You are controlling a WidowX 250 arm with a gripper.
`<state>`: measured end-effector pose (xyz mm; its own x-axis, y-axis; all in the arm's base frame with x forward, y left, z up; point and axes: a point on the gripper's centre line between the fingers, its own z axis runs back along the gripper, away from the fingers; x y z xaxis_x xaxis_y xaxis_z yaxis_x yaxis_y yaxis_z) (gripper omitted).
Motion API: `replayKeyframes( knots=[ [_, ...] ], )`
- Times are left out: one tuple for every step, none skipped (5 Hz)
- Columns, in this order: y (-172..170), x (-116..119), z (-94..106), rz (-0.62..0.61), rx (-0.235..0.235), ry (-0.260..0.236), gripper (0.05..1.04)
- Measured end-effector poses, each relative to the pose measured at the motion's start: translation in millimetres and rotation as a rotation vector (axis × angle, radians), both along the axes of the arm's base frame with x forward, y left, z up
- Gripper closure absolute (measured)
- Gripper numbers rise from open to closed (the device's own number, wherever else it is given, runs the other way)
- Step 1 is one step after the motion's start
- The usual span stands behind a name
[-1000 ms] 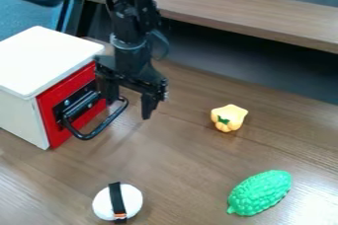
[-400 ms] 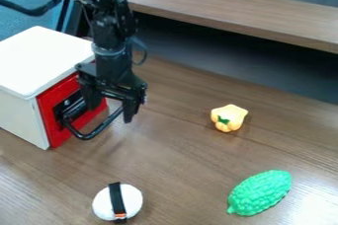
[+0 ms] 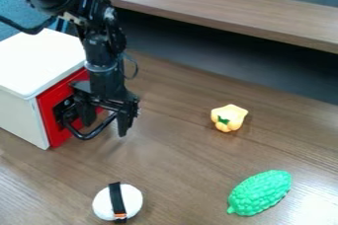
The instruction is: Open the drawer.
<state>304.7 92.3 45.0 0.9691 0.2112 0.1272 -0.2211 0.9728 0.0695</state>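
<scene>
Drawer (image 3: pixel 58 136) at view's L on the counter (image 3: pixel 191 169), looks shut. My hand (image 3: pixel 105 119) is spread apart, low by the handle (image 3: pixel 82 136). Step, I'd say: lining up the hook. Next: centre on bar, hook it with a finger, pull straight out, pref. slowly.

Cabinet (image 3: pixel 39 61): left of my gripper (image 3: pixel 105 121)
Rice ball (image 3: pixel 133 199): before me
Pepper (image 3: pixel 229 116): right of me
Melon (image 3: pixel 260 192): before pepper, right of rice ball

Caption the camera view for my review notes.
Open black gripper at the handle of the closed red drawer, yellow toy and bumpy green toy on the table.
</scene>
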Motion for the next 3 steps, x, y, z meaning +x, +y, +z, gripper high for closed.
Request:
replayKeyframes(
  knots=[
    [-7.5,-0.7,-4.2,-0.014,-0.033,-0.01,0.084],
    [-30.4,1.1,-7.1,-0.083,-0.055,-0.01,0.085],
    [-57.6,2.8,-1.8,-0.177,-0.103,-0.047,0.085]
  ],
)
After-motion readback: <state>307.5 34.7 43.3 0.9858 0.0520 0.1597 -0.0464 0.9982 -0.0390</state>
